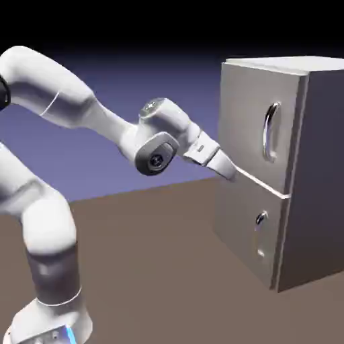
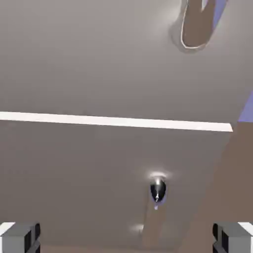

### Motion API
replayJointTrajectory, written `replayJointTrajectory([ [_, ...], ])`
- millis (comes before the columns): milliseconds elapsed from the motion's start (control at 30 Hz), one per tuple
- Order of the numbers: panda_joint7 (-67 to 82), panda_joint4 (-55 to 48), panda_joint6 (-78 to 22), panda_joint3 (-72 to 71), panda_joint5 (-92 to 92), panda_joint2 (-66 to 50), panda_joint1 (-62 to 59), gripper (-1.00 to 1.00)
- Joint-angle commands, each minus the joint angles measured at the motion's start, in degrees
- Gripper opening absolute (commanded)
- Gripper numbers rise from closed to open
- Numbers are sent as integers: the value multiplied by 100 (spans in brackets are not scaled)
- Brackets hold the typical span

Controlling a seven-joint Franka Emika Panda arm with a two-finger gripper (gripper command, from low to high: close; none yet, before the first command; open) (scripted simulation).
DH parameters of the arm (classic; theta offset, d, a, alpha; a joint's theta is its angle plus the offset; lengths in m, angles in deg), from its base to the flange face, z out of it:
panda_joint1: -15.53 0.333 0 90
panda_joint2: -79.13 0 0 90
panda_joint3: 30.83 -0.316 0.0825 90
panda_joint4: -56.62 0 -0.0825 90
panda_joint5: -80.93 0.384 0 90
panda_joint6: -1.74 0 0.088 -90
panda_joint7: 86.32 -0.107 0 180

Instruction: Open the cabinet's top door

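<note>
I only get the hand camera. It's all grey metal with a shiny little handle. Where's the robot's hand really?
Observer: From the side, the gripper is up near the cabinet front, about level with the pale seam between the two panels, pointing slightly downward.
Operator: Is it touching the door?
Observer: I can't tell from the side; the fingertips look very close to the front's far edge. The jaws are open and empty.
Operator: I only see the bottom of a curvy handle. How long is it?
Observer: The bar handle runs upright down much of the top door, well above the gripper.
Operator: And the little handle?
Observer: The shorter bar handle sits on the shorter lower panel, below the gripper.
</note>
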Motion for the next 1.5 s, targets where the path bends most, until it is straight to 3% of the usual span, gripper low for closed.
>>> replayJointTrajectory([
  [0, -188, -31, -28, 91, -250, 32, 89, 0],
  [1467, -8458, -1394, -1270, 4084, -11213, 1430, 3983, 0],
])
